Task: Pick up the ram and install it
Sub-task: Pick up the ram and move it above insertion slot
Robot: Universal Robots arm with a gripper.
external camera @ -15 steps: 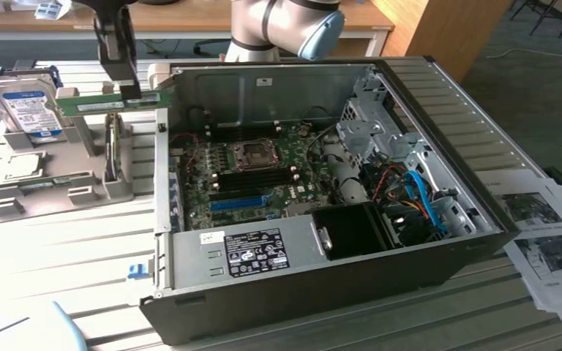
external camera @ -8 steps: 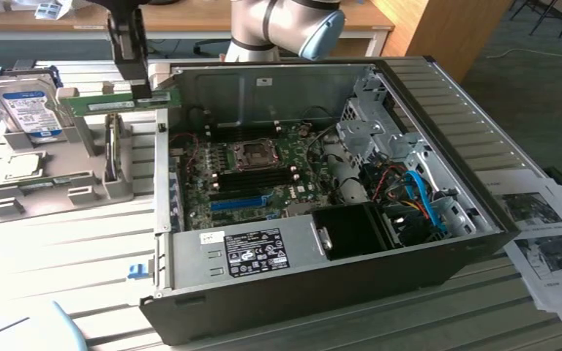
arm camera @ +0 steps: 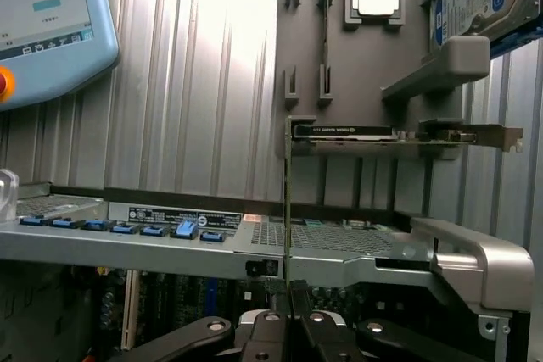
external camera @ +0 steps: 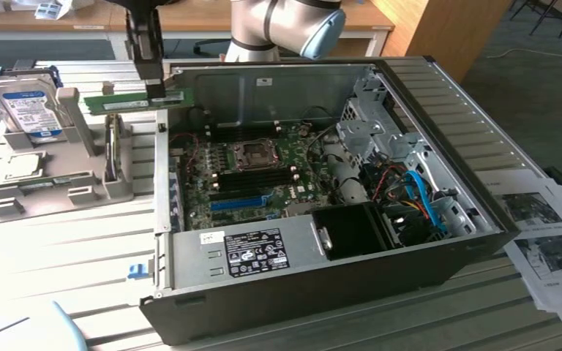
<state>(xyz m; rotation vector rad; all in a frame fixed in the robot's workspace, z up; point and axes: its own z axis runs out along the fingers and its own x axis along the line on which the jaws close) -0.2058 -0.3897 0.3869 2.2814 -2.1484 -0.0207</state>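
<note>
Gripping the ram (external camera: 125, 104) near one end, the gripper (external camera: 167, 96) stood with its jaws closed on the green strip. We entered this as item one. In the wrist view the ram (arm camera: 287, 201) showed edge-on, a thin line rising from between the fingers (arm camera: 302, 328) of the gripper (arm camera: 287, 315).

Item two, ram position: level and lengthwise at the far left corner of the case (external camera: 476, 146) in the exterior view. One end lay by the case wall and the rest reached left toward the holder (external camera: 37, 201). We could not tell whether it touched anything beneath.

Item three, case: open on the slatted table (external camera: 66, 248), with the motherboard (external camera: 252, 172) exposed. A blue slot (external camera: 239, 202) sat toward the board's near edge.

Item four, holder: grey, just left of the case. It carried:
- a hard drive (external camera: 27, 106) upright at its far end
- a processor (external camera: 23, 167) lying flat nearer
- a card (external camera: 115, 150) standing on edge at its right side, beside the case

Item five, surroundings:
- papers (external camera: 544, 241) lay on the exterior view's right of the case
- the arm (external camera: 286, 25) stood at the far side
- a pendant (arm camera: 42, 14) appeared in the wrist view, well apart from the holder
</note>
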